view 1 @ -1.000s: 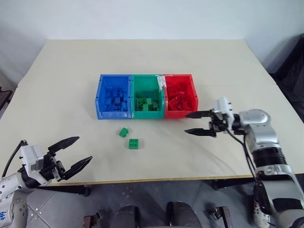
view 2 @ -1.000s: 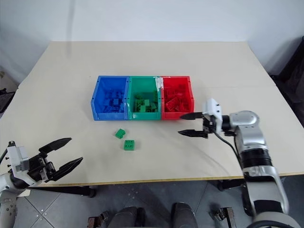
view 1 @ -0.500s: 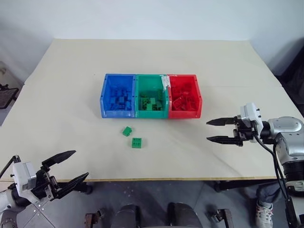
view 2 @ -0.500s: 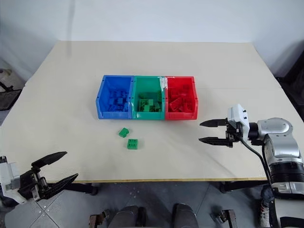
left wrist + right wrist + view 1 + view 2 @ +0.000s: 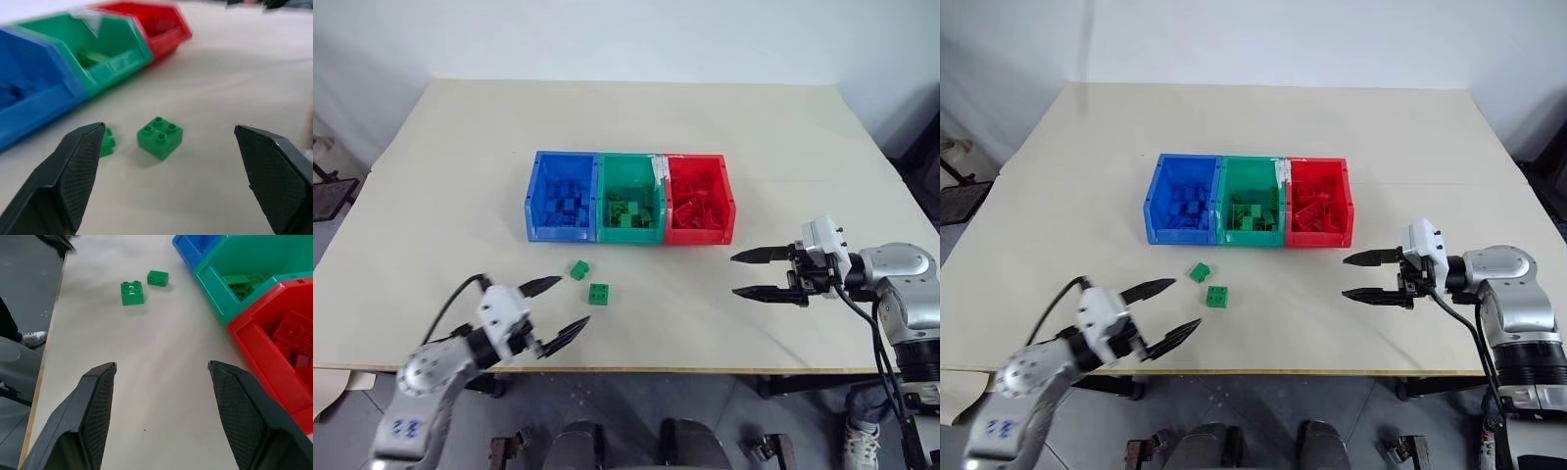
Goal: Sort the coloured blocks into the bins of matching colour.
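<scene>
On the table (image 5: 460, 176), just in front of the joined blue bin (image 5: 562, 198), green bin (image 5: 630, 199) and red bin (image 5: 701, 199), two loose green blocks lie close together: a small one (image 5: 578, 269) and a four-studded one (image 5: 598, 293); no writing can be read anywhere. The three bins each hold bricks of their own colour, too heaped to count. The left gripper (image 5: 553, 311) hovers near the blocks, jaws spread wide and empty, while the right gripper (image 5: 737, 274), well apart, is also parted and holds nothing.
</scene>
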